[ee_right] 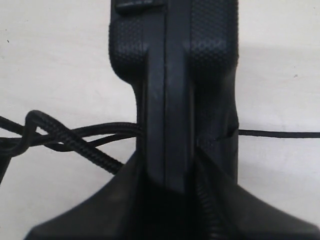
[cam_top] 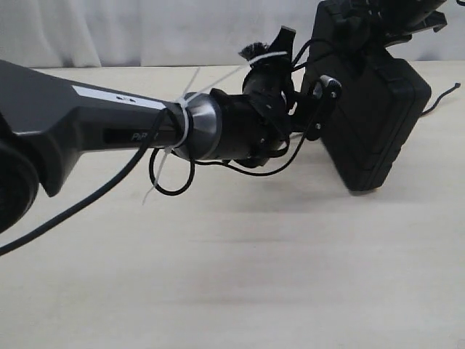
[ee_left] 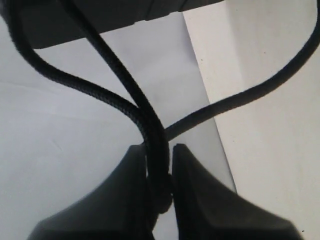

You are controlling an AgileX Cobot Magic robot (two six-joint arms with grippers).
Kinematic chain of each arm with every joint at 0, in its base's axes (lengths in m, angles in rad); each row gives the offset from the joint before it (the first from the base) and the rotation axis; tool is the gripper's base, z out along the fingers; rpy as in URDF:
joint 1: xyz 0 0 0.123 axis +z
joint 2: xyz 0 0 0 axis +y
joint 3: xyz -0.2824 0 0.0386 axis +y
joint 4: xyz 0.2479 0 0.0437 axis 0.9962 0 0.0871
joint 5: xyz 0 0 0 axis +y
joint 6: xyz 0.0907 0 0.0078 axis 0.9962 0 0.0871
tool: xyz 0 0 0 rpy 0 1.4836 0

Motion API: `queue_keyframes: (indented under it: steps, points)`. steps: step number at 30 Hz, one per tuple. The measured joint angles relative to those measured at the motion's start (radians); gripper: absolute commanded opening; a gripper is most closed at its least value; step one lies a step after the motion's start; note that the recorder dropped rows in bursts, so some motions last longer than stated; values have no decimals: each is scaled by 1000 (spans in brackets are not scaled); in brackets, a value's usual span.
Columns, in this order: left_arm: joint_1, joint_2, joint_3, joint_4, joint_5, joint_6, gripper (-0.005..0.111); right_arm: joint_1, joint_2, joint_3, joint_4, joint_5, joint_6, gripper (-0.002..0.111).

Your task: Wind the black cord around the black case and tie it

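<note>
The black case (cam_top: 378, 116) hangs tilted over the table, its lower corner close to the tabletop. My right gripper (cam_top: 378, 18) holds it from above; in the right wrist view the jaws (ee_right: 167, 162) are shut on the case's ribbed edge (ee_right: 175, 75). My left gripper (cam_top: 283, 80) sits beside the case's left side. It is shut on the black cord (ee_left: 159, 165), whose braided strands (ee_left: 100, 95) run up toward the case (ee_left: 100, 20). A frayed tuft (cam_top: 253, 51) sticks up by the left wrist. Cord crosses behind the case (ee_right: 75, 137), and a thin end (cam_top: 442, 100) trails on the right.
The left arm (cam_top: 109, 123) stretches in from the left, with smooth cables (cam_top: 171, 178) looped and zip-tied under it. The pale wooden table (cam_top: 254, 276) lies below, and a white curtain (cam_top: 145, 29) hangs behind.
</note>
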Motion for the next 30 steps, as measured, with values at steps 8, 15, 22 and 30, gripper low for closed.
queue_keyframes:
  steps: [8, 15, 22, 30]
  points:
    - [-2, -27, 3, 4, -102, 47, 0, 0, 0, 0, 0, 0, 0, 4]
    - [-6, -27, 11, 6, -129, 124, 0, 0, 2, 2, 16, 0, -4, 4]
    - [-6, -27, 11, 6, -94, 158, 0, 0, 2, 6, 47, 2, -24, 4]
    - [2, -27, 11, 7, -81, 164, 0, 0, 0, 6, -29, -4, -4, 7]
